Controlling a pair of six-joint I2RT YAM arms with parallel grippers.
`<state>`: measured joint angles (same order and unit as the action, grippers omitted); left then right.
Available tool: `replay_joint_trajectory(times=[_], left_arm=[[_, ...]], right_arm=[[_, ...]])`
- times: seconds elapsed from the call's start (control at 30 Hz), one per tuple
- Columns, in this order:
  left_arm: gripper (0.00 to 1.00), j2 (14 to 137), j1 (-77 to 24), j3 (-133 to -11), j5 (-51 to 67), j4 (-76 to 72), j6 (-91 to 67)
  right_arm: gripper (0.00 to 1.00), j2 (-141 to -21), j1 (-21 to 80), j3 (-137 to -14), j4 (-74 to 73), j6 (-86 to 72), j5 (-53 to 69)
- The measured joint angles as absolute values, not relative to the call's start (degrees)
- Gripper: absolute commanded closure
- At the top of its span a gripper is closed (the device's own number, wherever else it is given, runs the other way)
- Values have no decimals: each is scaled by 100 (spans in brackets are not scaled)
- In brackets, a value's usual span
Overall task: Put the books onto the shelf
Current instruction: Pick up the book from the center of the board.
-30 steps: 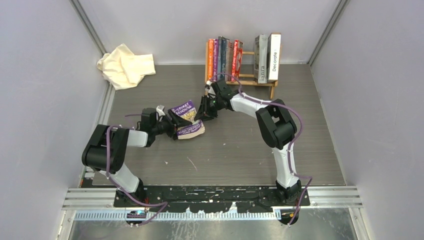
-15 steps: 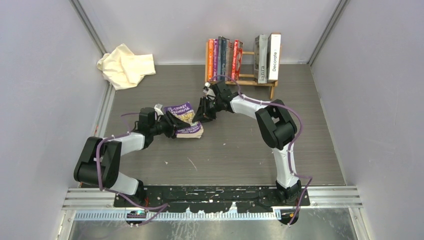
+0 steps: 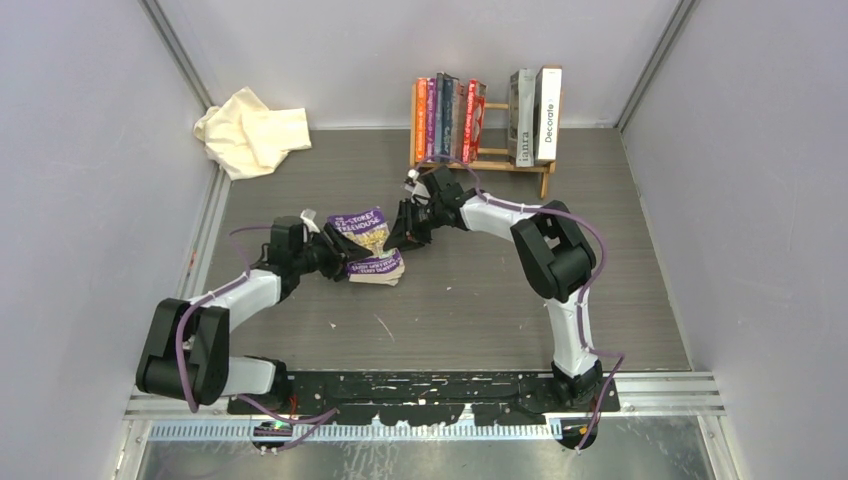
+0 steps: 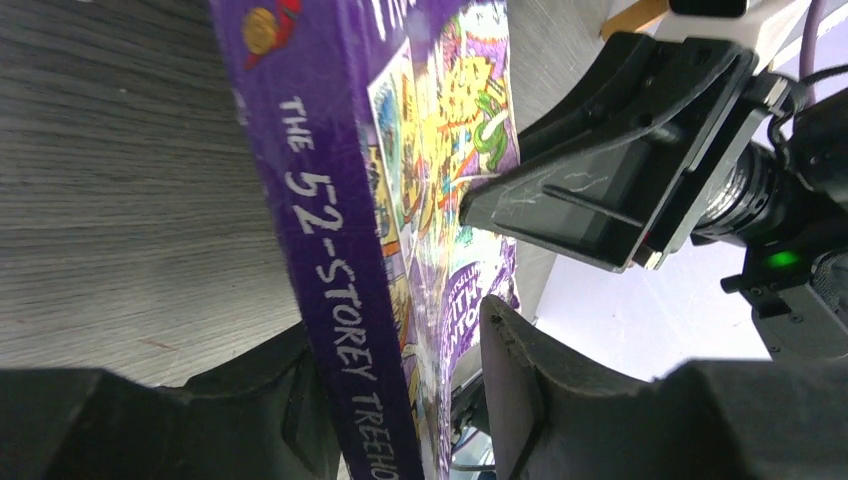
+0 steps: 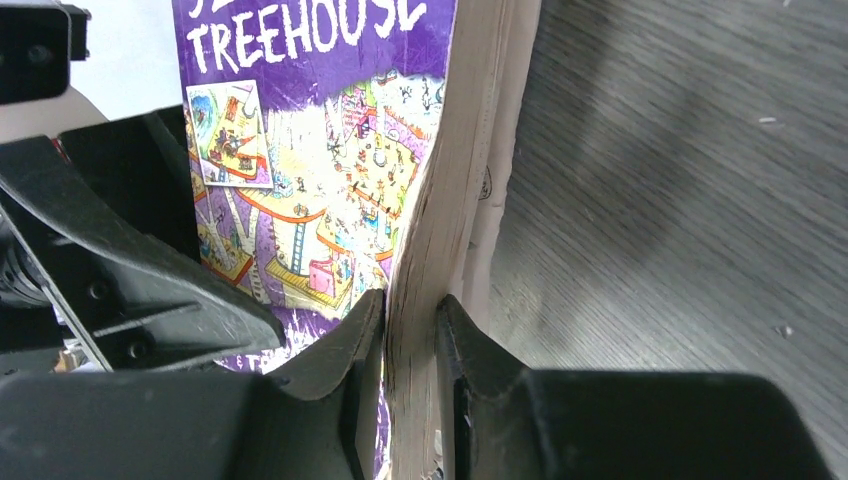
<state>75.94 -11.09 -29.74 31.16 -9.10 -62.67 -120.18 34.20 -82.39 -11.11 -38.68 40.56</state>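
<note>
A purple "52-Storey Treehouse" book is held face up above the table between both arms. My left gripper is closing on its spine end. In the left wrist view the spine rests against one finger and the other fingertip stands clear of the front cover at my left gripper. My right gripper is shut on the page edge; in the right wrist view my right gripper pinches the pages beside the cover. The shelf stands at the back, holding several upright books and two more.
A cream cloth lies crumpled in the back left corner. Grey walls close in the table on three sides. An open gap on the rack sits between the two groups of books.
The book and both grippers have shifted a little to the left. My left arm's elbow has swung out left and nearer, and its jaws have narrowed onto the spine.
</note>
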Motion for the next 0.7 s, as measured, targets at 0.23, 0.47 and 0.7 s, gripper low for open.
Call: replay_joint_trajectory(times=[0.23, 0.47, 0.7], left_arm=[[53, 7594, -917, -2974, 3100, -882, -6261], [55, 7749, -825, -2974, 3124, -969, -6261], [71, 7894, -731, -2974, 3232, -1004, -6239]], right_arm=[[99, -11935, 3428, -8049, -1072, -3872, 4014], [99, -11854, 3468, -7946, -1074, -3865, 3962], [99, -11797, 3496, -7797, -1085, -3854, 3942]])
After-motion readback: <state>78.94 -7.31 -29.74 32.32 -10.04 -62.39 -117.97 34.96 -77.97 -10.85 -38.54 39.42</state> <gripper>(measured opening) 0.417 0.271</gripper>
